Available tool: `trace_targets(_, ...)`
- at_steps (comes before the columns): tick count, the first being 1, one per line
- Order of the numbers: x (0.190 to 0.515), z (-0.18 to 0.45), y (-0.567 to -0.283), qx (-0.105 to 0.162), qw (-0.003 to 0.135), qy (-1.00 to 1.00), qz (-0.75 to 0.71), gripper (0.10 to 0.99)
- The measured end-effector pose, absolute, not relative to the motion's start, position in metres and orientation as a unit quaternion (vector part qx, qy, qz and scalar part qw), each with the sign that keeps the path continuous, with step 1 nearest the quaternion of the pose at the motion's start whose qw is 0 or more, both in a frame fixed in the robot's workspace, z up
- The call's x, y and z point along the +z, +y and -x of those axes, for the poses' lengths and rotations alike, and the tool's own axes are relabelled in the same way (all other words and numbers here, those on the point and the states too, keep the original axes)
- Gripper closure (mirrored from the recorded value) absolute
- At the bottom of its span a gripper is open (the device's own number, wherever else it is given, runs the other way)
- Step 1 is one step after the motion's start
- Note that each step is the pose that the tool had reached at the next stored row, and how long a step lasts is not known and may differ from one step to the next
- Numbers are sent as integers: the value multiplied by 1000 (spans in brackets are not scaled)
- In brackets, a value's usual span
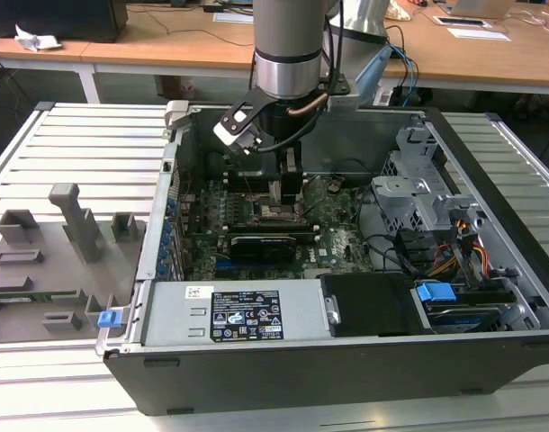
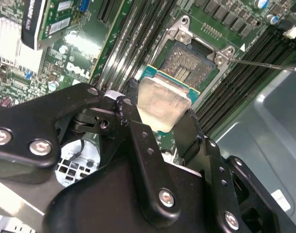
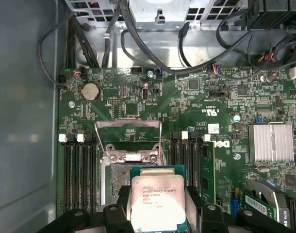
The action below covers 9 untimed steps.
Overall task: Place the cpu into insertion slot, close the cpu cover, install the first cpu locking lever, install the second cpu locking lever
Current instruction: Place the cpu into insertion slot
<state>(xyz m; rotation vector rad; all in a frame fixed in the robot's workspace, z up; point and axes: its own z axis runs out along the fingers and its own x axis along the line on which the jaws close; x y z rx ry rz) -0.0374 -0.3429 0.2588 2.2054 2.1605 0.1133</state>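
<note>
My gripper (image 2: 160,121) is shut on the cpu (image 2: 162,104), a silver-topped square chip with a green edge pinched between the two black fingers (image 2: 131,109). The chip hangs just over one side of the insertion slot (image 2: 189,65), whose contact field lies bare. I cannot tell whether it touches the slot. In the first wrist view the cpu (image 3: 157,201) overlaps the slot (image 3: 118,182), and the cpu cover (image 3: 127,141) is swung open beyond it. A thin locking lever (image 2: 264,63) sticks out free beside the socket. In the exterior view the gripper (image 1: 286,184) is low inside the computer case above the slot (image 1: 279,213).
Memory slots (image 3: 80,170) flank the socket on both sides. A finned silver heatsink (image 3: 270,141) and a long black card (image 1: 270,243) sit nearby. The power supply (image 1: 229,315), drive cage (image 1: 418,189) and cables (image 1: 463,247) crowd the case. A grey fixture plate (image 1: 40,261) lies outside it.
</note>
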Motion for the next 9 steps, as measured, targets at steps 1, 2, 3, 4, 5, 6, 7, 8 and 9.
trace_targets(1, 257, 37, -343, 36, 26, 699, -714, 553)
trace_targets(2, 256, 38, -343, 35, 27, 699, -714, 553)
trace_targets(3, 254, 38, -343, 35, 28, 699, -714, 553)
trace_targets(4, 253, 38, -342, 35, 28, 699, -713, 553)
trace_targets(5, 251, 38, -342, 35, 28, 700, -713, 553)
trace_targets(6, 248, 39, -342, 35, 28, 702, -711, 553)
trace_targets(7, 247, 39, -342, 35, 28, 702, -710, 553)
trace_targets(8, 246, 40, -341, 35, 28, 703, -710, 553)
trace_targets(9, 245, 40, -341, 35, 27, 703, -710, 553)
